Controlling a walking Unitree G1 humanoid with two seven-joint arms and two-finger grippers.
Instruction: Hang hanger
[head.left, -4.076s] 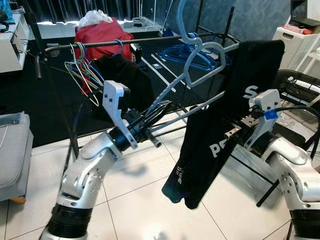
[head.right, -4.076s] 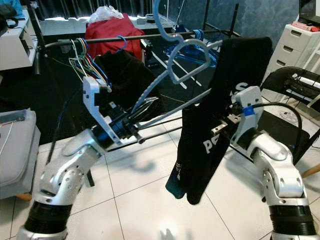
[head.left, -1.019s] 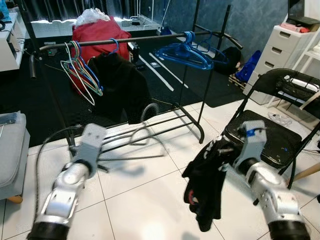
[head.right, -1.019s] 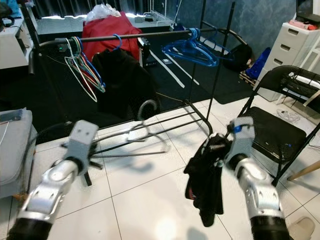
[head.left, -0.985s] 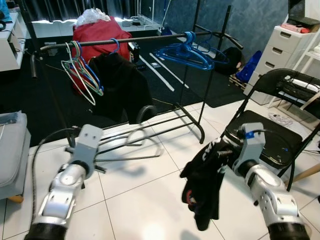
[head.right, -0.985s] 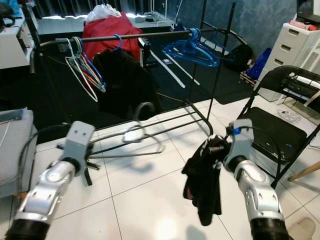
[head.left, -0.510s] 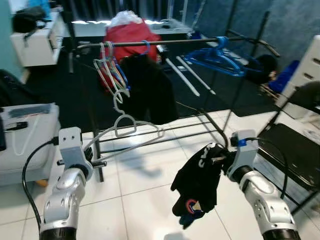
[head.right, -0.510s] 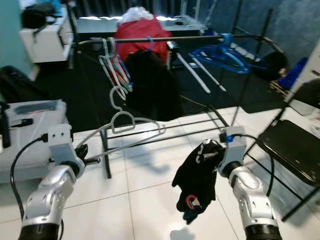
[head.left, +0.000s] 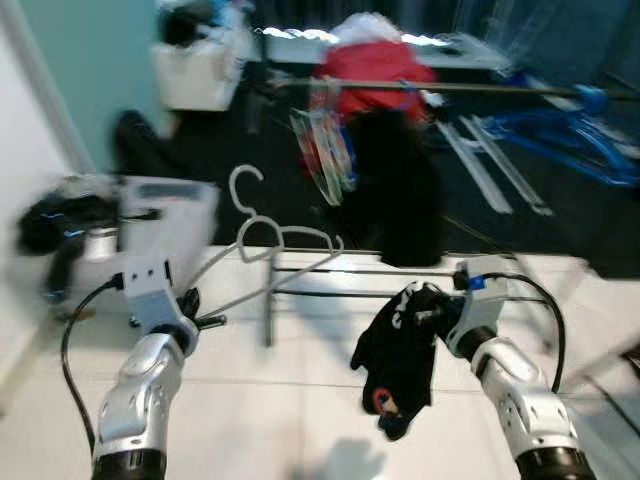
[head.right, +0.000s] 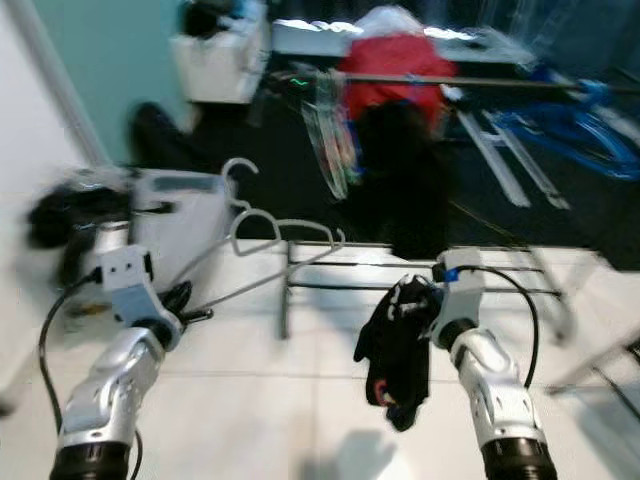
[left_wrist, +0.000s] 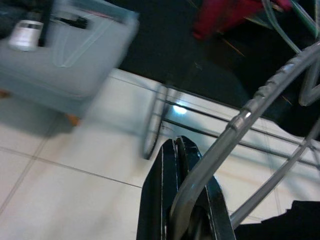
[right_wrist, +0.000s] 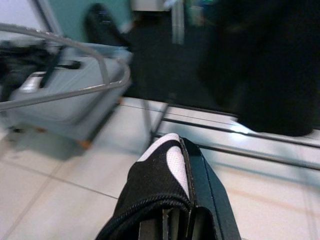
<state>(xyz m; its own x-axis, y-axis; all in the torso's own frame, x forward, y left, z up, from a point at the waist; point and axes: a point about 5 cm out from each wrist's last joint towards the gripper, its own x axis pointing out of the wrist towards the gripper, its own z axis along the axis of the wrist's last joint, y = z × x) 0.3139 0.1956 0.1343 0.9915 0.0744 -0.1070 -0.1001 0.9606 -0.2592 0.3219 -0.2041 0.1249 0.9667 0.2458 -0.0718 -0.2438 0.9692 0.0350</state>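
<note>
The left gripper has its fingers pinched together on the end of a grey hanger, as the left wrist view makes plain: the plastic arm runs out from between the two black fingers. From that grip the hanger's long side slants up and to the right, away from the robot, with its hook standing at the far top. The right gripper is clamped on a bunched black garment, which hangs limp below it toward the floor.

The clothes rail lies well ahead and to the right, higher than the hook, with a bunch of thin hangers, a dark garment and blue hangers already on it. So the left arm has the hanger, and the rail is up and across from it.

I'd say the hook has to be lifted well up and carried forward before it can catch. The free stretch of bar looks to be between the dark garment and the blue hangers. A grey box sits close on the left. Everything is blurred, so fine gaps are hard to judge.
</note>
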